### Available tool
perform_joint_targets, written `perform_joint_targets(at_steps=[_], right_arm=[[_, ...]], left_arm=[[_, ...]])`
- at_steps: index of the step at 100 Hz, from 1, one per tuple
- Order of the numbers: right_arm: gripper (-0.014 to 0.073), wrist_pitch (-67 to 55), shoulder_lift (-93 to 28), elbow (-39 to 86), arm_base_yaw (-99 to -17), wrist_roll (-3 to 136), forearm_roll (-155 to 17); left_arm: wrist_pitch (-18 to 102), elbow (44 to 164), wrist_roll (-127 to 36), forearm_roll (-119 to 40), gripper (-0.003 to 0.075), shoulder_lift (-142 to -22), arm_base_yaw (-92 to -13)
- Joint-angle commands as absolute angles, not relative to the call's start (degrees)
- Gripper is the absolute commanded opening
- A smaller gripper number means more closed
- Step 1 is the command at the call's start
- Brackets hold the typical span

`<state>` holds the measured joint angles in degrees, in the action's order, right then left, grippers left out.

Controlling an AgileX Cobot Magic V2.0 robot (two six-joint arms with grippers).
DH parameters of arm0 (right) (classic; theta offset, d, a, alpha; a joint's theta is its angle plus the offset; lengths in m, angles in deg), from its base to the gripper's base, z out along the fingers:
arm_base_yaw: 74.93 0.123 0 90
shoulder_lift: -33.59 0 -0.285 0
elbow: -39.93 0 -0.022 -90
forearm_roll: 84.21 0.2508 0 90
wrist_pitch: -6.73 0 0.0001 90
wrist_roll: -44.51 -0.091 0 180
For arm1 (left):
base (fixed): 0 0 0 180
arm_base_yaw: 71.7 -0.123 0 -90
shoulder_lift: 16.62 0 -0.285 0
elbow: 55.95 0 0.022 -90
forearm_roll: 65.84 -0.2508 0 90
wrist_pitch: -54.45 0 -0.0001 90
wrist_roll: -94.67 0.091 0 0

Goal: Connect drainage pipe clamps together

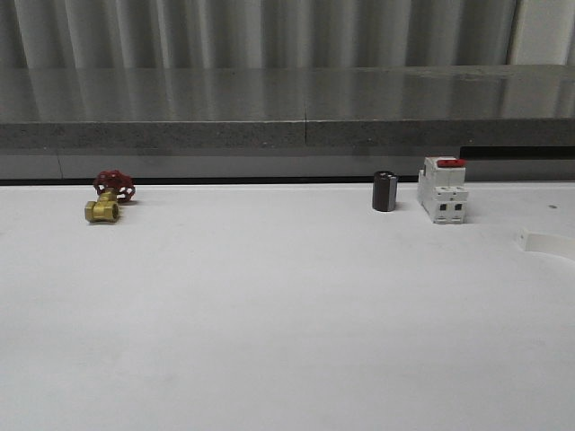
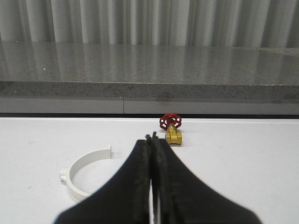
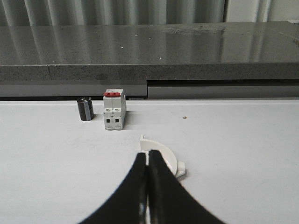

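One drainage pipe clamp (image 2: 88, 160), a white half ring with small end tabs, lies flat on the white table beside my left gripper (image 2: 152, 138). That gripper is shut with nothing between its black fingers. The other clamp half (image 3: 164, 152) lies just beyond my right gripper (image 3: 148, 155), partly hidden by the fingertips. This gripper is shut too and holds nothing. In the front view a piece of that white band (image 1: 544, 242) shows at the table's right edge.
A brass valve with a red handwheel (image 1: 109, 199) (image 2: 171, 128) sits at the back left. A black cylinder (image 1: 384, 191) (image 3: 85, 108) and a white breaker with a red switch (image 1: 443, 189) (image 3: 114, 110) stand at the back right. A grey stone ledge (image 1: 287, 117) runs behind the table.
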<state>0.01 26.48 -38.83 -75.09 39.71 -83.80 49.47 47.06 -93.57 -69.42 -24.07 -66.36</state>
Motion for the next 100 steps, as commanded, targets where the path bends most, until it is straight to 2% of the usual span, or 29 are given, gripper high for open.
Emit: perform_joint_targets(at_steps=[1,39,60,74,100], right_arm=[[-0.0118,4.62,27.55,-37.97,-75.16,39.59,-84.21],[-0.0118,4.62,27.55,-37.97,-75.16,39.59,-84.21],[-0.0118,4.62,27.55,-37.97,-75.16,39.59,-84.21],[-0.0118,4.62,27.55,-37.97,-75.16,39.59,-84.21],[-0.0118,4.62,27.55,-37.97,-75.16,39.59,-84.21]], left_arm=[[53.69,45.12,-93.60,-69.30,-0.0020,-22.57,-66.40],[56.30,45.48,-93.72,-68.64,-0.0020,-22.57,-66.40],[49.95,54.12,-93.72,-65.84,-0.0020,-25.85,-66.40],[41.27,64.77,-93.72,-66.43,-0.0020,-33.00,-66.40],[15.91,85.05,-93.72,-67.98,-0.0020,-51.72,-66.40]])
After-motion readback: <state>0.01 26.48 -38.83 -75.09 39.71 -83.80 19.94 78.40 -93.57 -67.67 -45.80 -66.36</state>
